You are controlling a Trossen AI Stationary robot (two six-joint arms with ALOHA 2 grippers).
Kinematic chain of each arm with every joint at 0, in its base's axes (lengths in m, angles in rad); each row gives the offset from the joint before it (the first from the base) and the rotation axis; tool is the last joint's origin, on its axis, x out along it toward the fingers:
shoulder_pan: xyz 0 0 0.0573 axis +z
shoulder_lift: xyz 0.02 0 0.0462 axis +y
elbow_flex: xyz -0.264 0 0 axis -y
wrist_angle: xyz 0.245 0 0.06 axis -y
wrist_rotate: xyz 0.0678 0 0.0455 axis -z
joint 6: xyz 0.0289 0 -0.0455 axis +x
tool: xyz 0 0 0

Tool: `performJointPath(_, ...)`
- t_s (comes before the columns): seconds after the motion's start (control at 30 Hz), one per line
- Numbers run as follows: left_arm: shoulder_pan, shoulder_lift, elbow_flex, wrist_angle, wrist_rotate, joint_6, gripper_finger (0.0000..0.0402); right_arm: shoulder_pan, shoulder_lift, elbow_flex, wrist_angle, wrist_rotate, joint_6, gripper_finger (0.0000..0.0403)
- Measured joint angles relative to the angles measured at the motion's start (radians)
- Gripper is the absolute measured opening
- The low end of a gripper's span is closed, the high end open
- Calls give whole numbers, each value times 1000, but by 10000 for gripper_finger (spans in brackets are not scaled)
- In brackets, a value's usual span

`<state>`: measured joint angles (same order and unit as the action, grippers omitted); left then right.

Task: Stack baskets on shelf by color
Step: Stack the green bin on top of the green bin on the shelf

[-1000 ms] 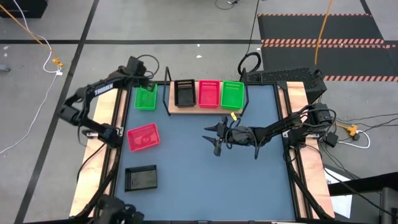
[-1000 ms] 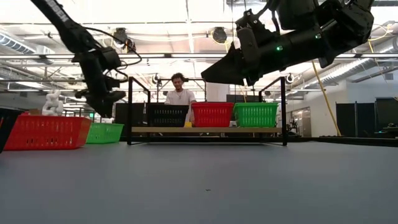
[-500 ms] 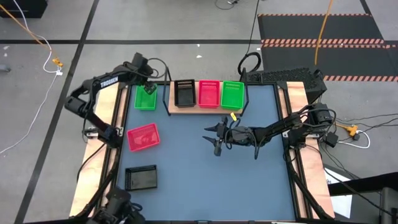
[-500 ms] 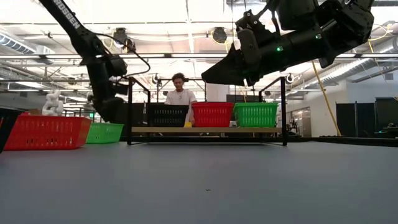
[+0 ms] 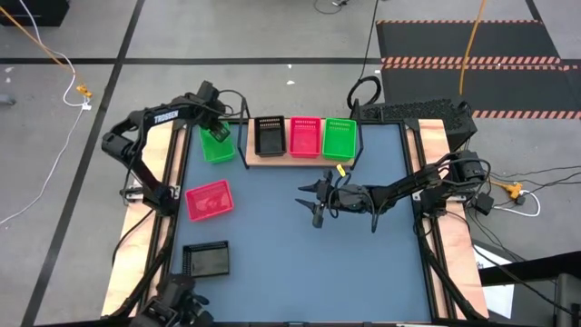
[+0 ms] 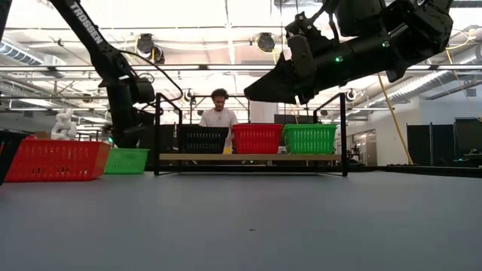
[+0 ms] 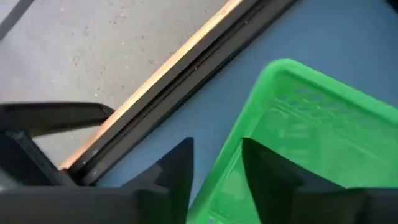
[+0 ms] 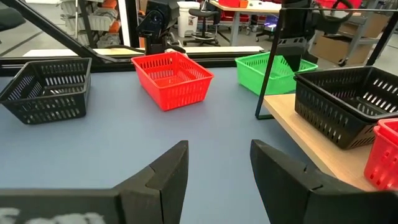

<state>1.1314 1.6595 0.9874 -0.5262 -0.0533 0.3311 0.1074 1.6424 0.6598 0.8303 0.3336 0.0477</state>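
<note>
A green basket (image 5: 218, 147) sits on the blue tabletop just left of the shelf (image 5: 300, 161). My left gripper (image 5: 215, 133) reaches down into its far end and is still open around one wall. On the shelf stand a black basket (image 5: 270, 136), a red basket (image 5: 304, 136) and a green basket (image 5: 339, 138) in a row. A second red basket (image 5: 209, 200) and a second black basket (image 5: 206, 261) lie near the table's left side. My right gripper (image 5: 313, 198) hovers open over the middle of the table, holding nothing. My left gripper is around the rim of one wall (image 7: 219, 177) at the green basket's far end. One finger (image 7: 177, 171) is outside the wall and the other finger (image 7: 267, 171) is inside the basket. The fingers come steeply from above. In the low view the basket's base (image 6: 126, 170) shows at table level.
The shelf's black frame posts (image 6: 157, 135) rise right beside the green basket on the table. A person (image 6: 218, 113) stands behind the shelf, beyond the table. Open blue tabletop (image 5: 300, 263) lies toward the near side.
My left gripper has come down from above the green basket into its far end and has rolled about its own axis. The green basket has turned a little on the table. My right arm has kept still.
</note>
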Motion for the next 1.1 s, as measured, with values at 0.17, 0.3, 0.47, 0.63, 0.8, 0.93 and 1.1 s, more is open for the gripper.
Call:
performJointPath(0.17,3,-43,0,-10,-9,-46,53,0,0,0,1,0,0,169)
performJointPath(0.3,-2,-100,0,-43,-49,8,11,0,0,0,1,0,0,169)
performJointPath(0.47,-28,-170,0,-123,-138,91,10,0,0,0,2,0,-3,169)
performJointPath(0.63,-91,-232,0,-120,-370,49,8,0,0,0,3,0,-15,169)
performJointPath(0.8,-180,-299,0,-123,-620,24,6,0,0,0,-5,0,-15,169)
performJointPath(0.93,-273,-371,0,-104,-712,17,5,0,0,0,-8,0,-17,169)
performJointPath(1.1,-403,-499,0,-52,-779,38,11,0,0,0,7,-6,-50,169)
